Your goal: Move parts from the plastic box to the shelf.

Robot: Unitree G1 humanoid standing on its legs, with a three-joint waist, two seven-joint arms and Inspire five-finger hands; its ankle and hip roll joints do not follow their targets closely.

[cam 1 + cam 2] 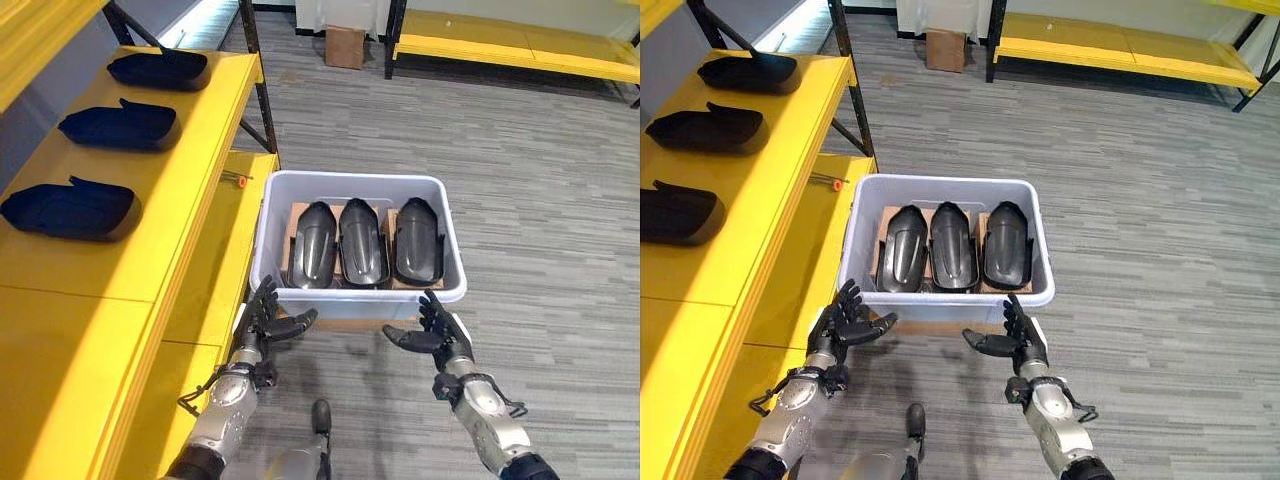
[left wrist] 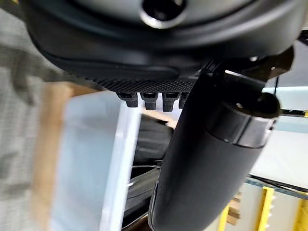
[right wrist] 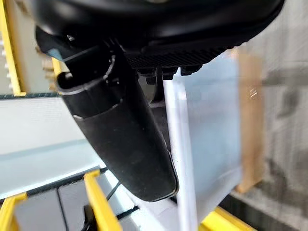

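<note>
A white plastic box [image 1: 356, 183] stands on a cardboard base beside the yellow shelf [image 1: 150, 240]. Three black curved parts [image 1: 363, 241] lie side by side in it on cardboard. Three more black parts [image 1: 70, 209] rest in a row on a shelf board below the top one. My left hand [image 1: 266, 320] hovers open just in front of the box's near left corner, thumb pointing inward. My right hand [image 1: 432, 332] is open at the near right corner, thumb toward the left. Both hands hold nothing. The box's white wall [image 2: 96, 159] appears past the left thumb, and the box's rim [image 3: 185, 159] past the right one.
A lower yellow shelf board [image 1: 215, 300] runs beside the box's left side, with a small orange item [image 1: 241, 181] on it. A black shelf post [image 1: 258, 80] rises behind. A cardboard box [image 1: 345, 46] and another yellow rack [image 1: 520, 45] stand far back on grey floor.
</note>
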